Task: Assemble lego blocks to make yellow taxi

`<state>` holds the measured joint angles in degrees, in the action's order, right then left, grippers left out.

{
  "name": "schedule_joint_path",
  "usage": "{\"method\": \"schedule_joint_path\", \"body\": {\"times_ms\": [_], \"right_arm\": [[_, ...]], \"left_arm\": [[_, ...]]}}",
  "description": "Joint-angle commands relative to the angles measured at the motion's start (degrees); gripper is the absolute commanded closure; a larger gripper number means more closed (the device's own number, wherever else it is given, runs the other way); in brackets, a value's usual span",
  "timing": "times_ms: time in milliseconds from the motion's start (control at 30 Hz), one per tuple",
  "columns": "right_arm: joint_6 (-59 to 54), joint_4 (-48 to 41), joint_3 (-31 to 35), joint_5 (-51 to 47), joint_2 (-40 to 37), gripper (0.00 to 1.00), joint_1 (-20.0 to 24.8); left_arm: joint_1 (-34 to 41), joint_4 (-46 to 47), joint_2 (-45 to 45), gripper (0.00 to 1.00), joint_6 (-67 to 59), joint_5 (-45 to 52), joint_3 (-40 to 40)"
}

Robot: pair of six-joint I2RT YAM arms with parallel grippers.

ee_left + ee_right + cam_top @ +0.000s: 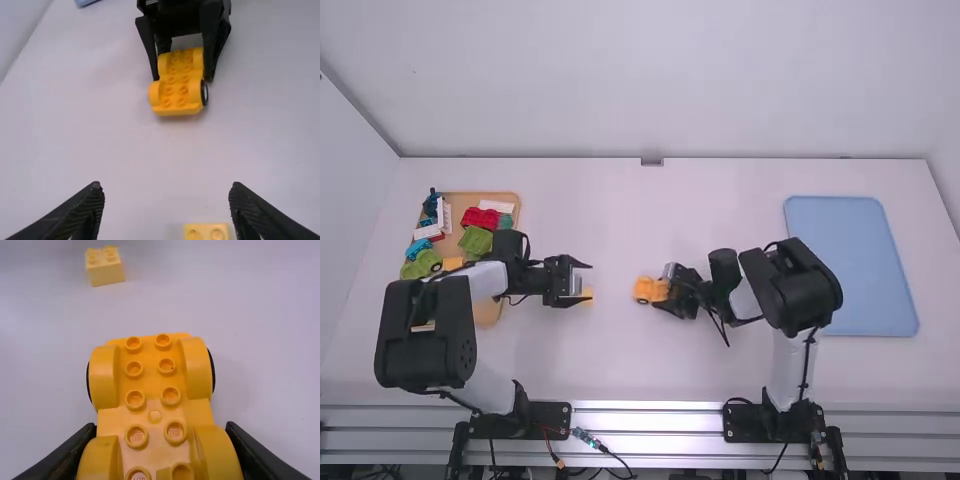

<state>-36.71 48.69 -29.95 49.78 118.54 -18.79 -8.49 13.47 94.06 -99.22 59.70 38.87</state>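
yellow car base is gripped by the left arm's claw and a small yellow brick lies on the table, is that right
Not quite: the high view shows the yellow car base gripped by the right arm's claw, not the left one's. The rest holds: the small yellow brick lies on the table.

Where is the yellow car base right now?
In the high view, the yellow car base is near the middle, between the right arm's jaws, with the small yellow block to its left.
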Motion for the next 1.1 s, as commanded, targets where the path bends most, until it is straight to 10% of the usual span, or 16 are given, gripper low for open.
{"method": "schedule_joint_path", "body": {"times_ms": [0,233,467,1067], "right_arm": [[-2.73,-2.32,-0.55,3.15,-0.24,0.44,0.11],[-7.69,-13.60,-5.35,-0.98,-0.24,0.42,-2.36],[-7.63,-19.82,-8.41,-8.92,-0.83,0.00,-4.96],[-7.28,-29.66,-1.31,-13.68,-26.54,0.01,-4.85]], "left_arm": [[0.22,-1.60,0.84,0.28,4.17,0.61,-1.14],[-0.13,-1.99,0.89,0.21,5.59,-0.74,-2.13],[-0.13,-3.10,2.55,0.17,5.59,-1.40,-2.41],[-0.74,-0.76,12.60,0.25,5.19,-6.25,1.35]]}}
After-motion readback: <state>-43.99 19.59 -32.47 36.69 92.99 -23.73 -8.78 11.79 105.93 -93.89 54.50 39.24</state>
